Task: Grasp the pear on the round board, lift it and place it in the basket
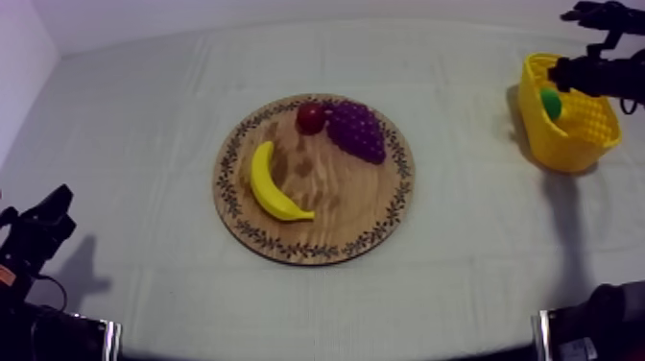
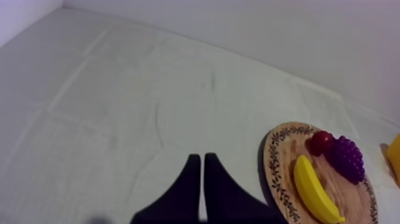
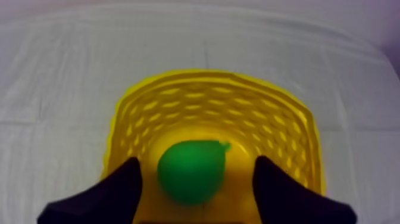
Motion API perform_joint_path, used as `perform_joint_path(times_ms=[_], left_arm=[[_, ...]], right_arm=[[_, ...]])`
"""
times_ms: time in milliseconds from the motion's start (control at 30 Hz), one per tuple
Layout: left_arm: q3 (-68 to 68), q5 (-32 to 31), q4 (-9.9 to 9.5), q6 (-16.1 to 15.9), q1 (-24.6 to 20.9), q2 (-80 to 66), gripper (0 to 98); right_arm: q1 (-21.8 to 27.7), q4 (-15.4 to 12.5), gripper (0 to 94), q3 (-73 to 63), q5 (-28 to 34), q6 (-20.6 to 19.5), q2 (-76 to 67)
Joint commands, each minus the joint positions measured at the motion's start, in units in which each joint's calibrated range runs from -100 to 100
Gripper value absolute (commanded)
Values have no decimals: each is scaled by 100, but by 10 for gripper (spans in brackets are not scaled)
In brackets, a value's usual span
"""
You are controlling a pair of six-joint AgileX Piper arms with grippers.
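Note:
The green pear (image 1: 550, 103) (image 3: 191, 170) lies inside the yellow basket (image 1: 576, 144) (image 3: 214, 77) at the table's far right. My right gripper (image 1: 561, 75) (image 3: 197, 179) hovers over the basket, open, with its fingers (image 3: 122, 184) spread wide on either side of the pear and yellow showing in the gaps. The round wooden board (image 1: 336, 206) (image 2: 286, 156) sits mid-table. My left gripper (image 1: 48, 216) (image 2: 198, 161) rests low at the left, shut on nothing, well short of the board.
On the board lie a banana (image 1: 274, 184) (image 2: 315, 190), a bunch of purple grapes (image 1: 357, 132) (image 2: 347, 158) and a small red fruit (image 1: 310, 117) (image 2: 321, 142). Bare cloth spreads between board and basket. The basket's edge (image 2: 394, 156) peeks in beyond the board.

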Motion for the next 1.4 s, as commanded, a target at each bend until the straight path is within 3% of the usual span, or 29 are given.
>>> perform_joint_path(times_ms=[0, 167, 400, 500, 700, 933, 1000, 1067, 1267, 1367], left_arm=[[2, 1, -2, 1, 1, 0, 1], [2, 1, -2, 0, 1, 0, 1], [2, 1, -2, -1, 1, 0, 1], [2, 1, -2, 1, 1, 0, 1], [2, 1, -2, 1, 1, 0, 1], [2, 1, -2, 1, 1, 0, 1], [2, 1, -2, 1, 1, 0, 1], [2, 1, -2, -1, 1, 0, 1], [2, 1, -2, -1, 1, 0, 1], [2, 1, -2, 0, 1, 0, 1]], right_arm=[[10, 127, 345, 12, 52, -184, -69], [-3, 335, 148, 93, 188, -419, -393], [-120, 411, 23, 521, 426, -504, -1254], [-204, 231, 9, 824, 602, -329, -1817], [-287, -523, 3, 1659, 1159, 569, -3305], [-79, -712, 3, 2955, 1795, 1032, -5174], [-50, -501, 3, 3375, 1961, 905, -5768], [-74, -102, 9, 3748, 2226, 563, -6396], [-496, 1461, 32, 4356, 3072, -916, -8090], [-665, 1851, 50, 4522, 3446, -1258, -8740]])
